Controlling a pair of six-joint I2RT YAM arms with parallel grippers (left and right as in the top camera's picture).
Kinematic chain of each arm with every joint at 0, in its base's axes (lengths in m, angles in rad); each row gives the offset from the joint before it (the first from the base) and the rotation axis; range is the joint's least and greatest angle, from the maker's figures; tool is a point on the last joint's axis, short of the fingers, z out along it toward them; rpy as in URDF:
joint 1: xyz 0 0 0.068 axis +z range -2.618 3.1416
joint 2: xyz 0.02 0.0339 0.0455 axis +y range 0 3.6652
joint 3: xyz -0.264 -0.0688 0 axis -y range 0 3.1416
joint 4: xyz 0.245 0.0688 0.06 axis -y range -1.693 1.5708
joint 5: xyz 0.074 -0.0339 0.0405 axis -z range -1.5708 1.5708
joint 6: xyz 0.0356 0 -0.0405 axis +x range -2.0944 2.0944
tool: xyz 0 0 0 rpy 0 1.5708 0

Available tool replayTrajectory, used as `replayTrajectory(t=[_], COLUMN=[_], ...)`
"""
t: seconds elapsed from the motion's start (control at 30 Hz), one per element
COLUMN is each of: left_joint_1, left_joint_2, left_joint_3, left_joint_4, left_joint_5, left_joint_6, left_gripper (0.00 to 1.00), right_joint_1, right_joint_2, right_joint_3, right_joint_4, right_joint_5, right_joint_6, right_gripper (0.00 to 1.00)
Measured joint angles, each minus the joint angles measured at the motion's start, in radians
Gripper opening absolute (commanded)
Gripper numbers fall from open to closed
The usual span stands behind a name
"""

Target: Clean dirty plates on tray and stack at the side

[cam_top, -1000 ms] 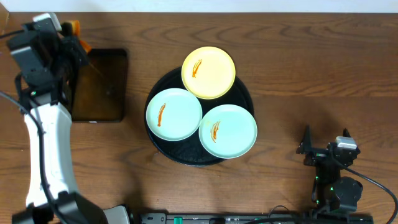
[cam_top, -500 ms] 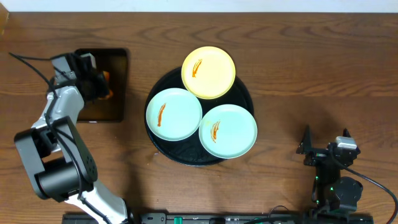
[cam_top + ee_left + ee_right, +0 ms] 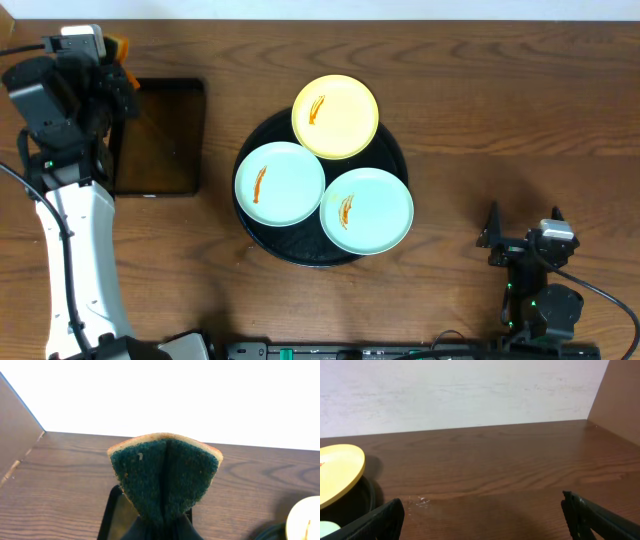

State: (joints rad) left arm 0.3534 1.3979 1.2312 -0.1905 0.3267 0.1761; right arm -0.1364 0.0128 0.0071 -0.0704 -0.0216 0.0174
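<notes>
Three plates (image 3: 335,116) (image 3: 279,183) (image 3: 366,210), two trays (image 3: 292,243) (image 3: 165,140), one sponge (image 3: 165,472)

- Overhead: the light is bright and even, coming from above. The grain of the tabletop (image 3: 500,120) is crisp and shadows are faint and soft. The black tray (image 3: 392,150) stays dark with no hard glare.
- Left wrist: the wall (image 3: 200,395) is blown out to flat white. The sponge (image 3: 165,477) is sharp, but its green face is dim.
- Right wrist: the tabletop carries a mild sheen. The yellow plate (image 3: 337,472) throws a soft shadow to its right. The right hand (image 3: 481,515) shows its fingers (image 3: 380,522) as dark, slightly blurred shapes.
</notes>
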Motion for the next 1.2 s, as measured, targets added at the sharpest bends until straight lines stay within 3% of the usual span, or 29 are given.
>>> replayTrajectory(t=[0.4,0.5,0.73,0.87,1.07,1.2], left_joint_1=[0.000,0.000,0.000,0.000,0.000,0.000], left_joint_2=[0.377,0.319,-0.065,-0.129,0.158,0.418], left_joint_3=[-0.105,-0.105,-0.086,-0.051,-0.056,-0.090], left_joint_4=[-0.040,-0.041,-0.006,0.016,0.046,-0.078], left_joint_5=[-0.064,-0.068,-0.071,-0.070,-0.077,-0.143], left_joint_6=[0.035,0.035,0.035,0.039,0.040,0.041], left_gripper=[0.07,0.07,0.07,0.07,0.07,0.07], right_joint_1=[0.000,0.000,0.000,0.000,0.000,0.000], right_joint_2=[0.000,0.000,0.000,0.000,0.000,0.000], right_joint_3=[0.000,0.000,0.000,0.000,0.000,0.000], right_joint_4=[0.000,0.000,0.000,0.000,0.000,0.000], right_joint_5=[0.000,0.000,0.000,0.000,0.000,0.000], right_joint_6=[0.000,0.000,0.000,0.000,0.000,0.000], right_gripper=[0.99,0.99,0.99,0.99,0.99,0.99])
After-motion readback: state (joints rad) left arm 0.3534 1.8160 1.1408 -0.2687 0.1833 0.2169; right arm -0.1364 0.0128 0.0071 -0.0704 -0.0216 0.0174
